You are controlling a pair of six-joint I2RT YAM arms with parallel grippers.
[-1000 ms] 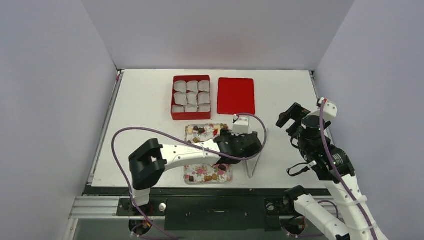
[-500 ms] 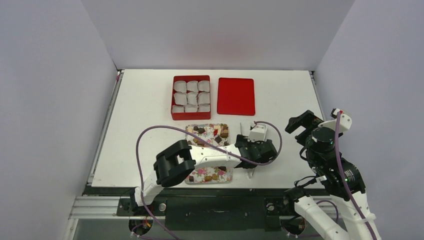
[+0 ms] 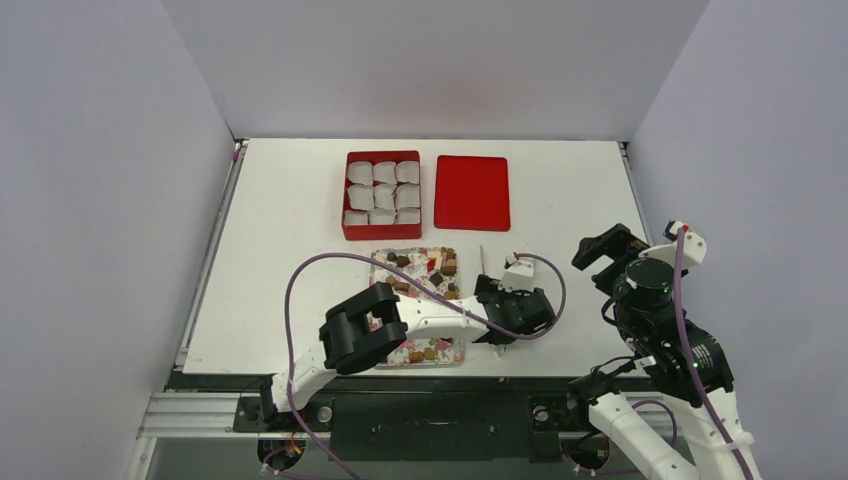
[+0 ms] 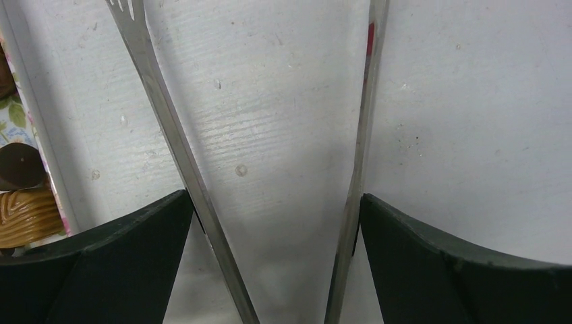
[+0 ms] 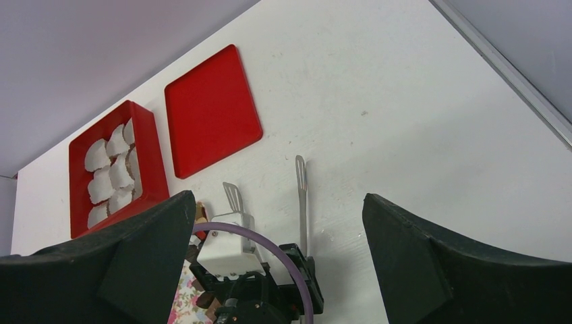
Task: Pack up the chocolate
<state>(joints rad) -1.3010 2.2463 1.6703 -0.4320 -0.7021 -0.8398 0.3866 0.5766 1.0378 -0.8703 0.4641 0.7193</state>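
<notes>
I think the step is picking up the metal tongs [image 4: 162, 115]. The left tool [image 4: 275, 209] sits wide apart around them on the tabletop [image 4: 472, 101]. The right tool [image 5: 276, 202] is apart too, holding nothing. The chocolate [image 3: 447, 266] lies on the flowery tray [image 3: 400, 346]. Next, probably: squeeze the tongs gently and lift.

Soft, even light is falling from above onto the white table [image 3: 290, 200], and nothing is glaring. Between the fingers [image 4: 101, 270] of the left gripper [image 4: 273, 202] a faint grey shadow is pooling, and the steel tongs [image 4: 162, 115] are picking up a dull sheen. Those fingers are blurring at close range. Ahead of the right gripper [image 5: 276, 202], the red lid [image 5: 212, 108] is showing sharp, while its own fingers are looming dark.
</notes>
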